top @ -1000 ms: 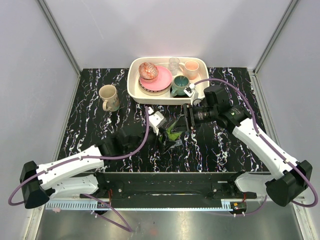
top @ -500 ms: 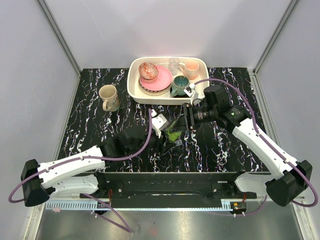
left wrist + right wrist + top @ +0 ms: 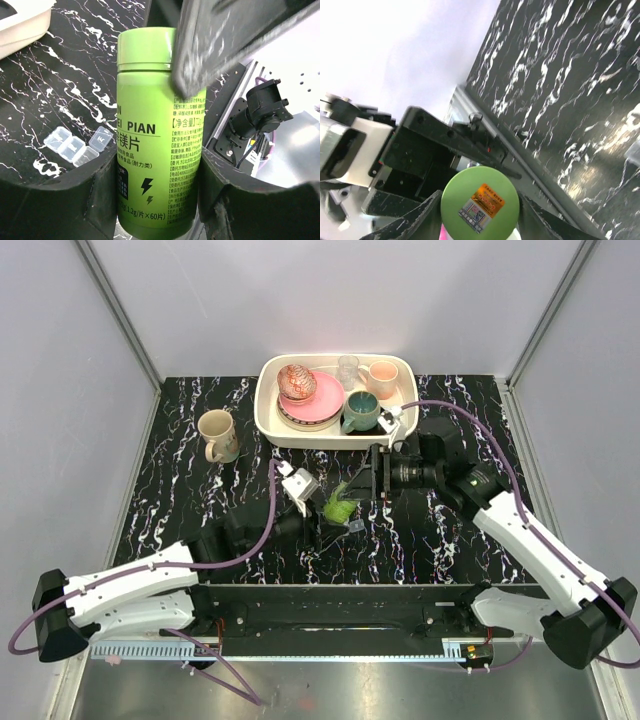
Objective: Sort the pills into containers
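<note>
Jointly, left hand (image 3: 155, 200) and right hand (image 3: 480, 212) clasp green bottle (image 3: 150, 125) — containers (image 3: 70, 148) nearby.

Bright, even light, soft shadows.
Left wrist view blurs at 1 o'clock, bottle (image 3: 155, 140) label crisp; right wrist view's wall (image 3: 395, 45) blows white at 10 o'clock, counter (image 3: 585, 175) sheen at 4 o'clock.
</note>
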You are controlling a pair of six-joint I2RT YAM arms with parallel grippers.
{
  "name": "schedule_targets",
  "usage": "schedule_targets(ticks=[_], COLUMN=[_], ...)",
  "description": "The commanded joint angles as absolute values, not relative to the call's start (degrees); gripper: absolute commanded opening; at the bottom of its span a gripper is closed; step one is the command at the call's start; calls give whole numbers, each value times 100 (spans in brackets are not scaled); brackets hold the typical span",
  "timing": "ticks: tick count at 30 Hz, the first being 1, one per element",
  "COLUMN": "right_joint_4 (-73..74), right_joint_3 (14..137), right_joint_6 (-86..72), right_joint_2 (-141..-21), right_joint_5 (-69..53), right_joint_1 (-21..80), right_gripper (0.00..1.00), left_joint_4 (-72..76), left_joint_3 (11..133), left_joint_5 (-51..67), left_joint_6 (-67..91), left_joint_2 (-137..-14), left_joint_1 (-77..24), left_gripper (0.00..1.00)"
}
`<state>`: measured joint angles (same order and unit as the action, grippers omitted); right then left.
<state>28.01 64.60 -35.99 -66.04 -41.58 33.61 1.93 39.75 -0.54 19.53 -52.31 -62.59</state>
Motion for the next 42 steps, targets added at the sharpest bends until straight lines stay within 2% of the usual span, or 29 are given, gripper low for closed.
schedule_targets(ticks=[1,2,5,9,17,23,32,42], right_joint_4=[1662,1400,1074,1020,1555,1705,1284,1301], right_joint_3=[6268,6206,6021,5942,5950,5950,5766,5722], right_joint_6=[-4120,-4209,-4499,-4649,-4509,-4605,-4808,-4860], right_joint_2=[-6161,-6126,-6021,-5915,-5897,-5976,-6117,-6205], right_joint_5=[-3516,-3516,-3402,-3121,-1706,-1354,-1810,-1828], right_joint_1=[3261,3261,3287,3322,3709,3885,3946,4034], right_gripper=[67,71,77,79,82,83,82,75], left_joint_4=[413,439,580,641,765,756,756,765], left_joint_3=[3841,3797,3718,3683,3718,3770,3885,4017], left_joint_5=[-246,-246,-264,-395,-685,-817,-809,-905], left_joint_6=[2469,2505,2637,2821,3120,3173,3173,3182], left_joint_2=[-4992,-4975,-4966,-4983,-5018,-5036,-5273,-5300], left_joint_1=[-6249,-6249,-6258,-6284,-6311,-6319,-6319,-6319], left_gripper=[0,0,0,0,0,0,0,0])
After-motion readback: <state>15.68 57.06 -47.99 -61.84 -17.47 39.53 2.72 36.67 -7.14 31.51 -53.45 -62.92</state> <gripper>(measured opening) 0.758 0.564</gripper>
